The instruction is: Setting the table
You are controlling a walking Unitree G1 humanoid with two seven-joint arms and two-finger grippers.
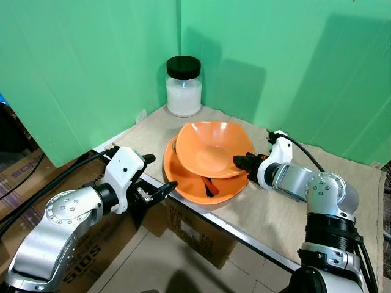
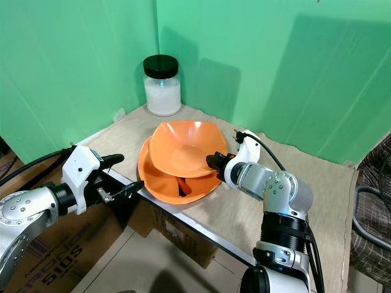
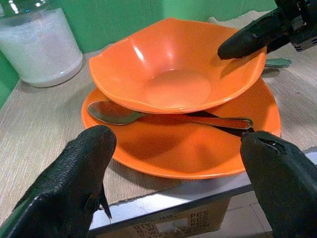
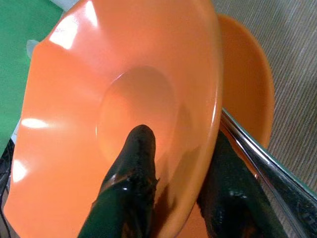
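An orange bowl (image 1: 211, 148) hangs tilted over an orange plate (image 1: 227, 190) near the table's front edge. My right gripper (image 1: 242, 161) is shut on the bowl's right rim, one finger (image 4: 132, 173) inside the bowl and the other beneath it. Across the plate lies a metal spoon (image 3: 124, 115), partly hidden under the bowl. My left gripper (image 1: 157, 174) stands open at the table's front edge, just left of the plate, with nothing between its fingers (image 3: 69, 178).
A white-filled jar with a black lid (image 1: 184, 86) stands in the back corner against green walls. A beige mat (image 1: 275, 210) covers the table. Cardboard boxes (image 1: 195, 229) sit below the front edge. A small metal piece (image 3: 277, 62) lies on the mat to the right of the bowl.
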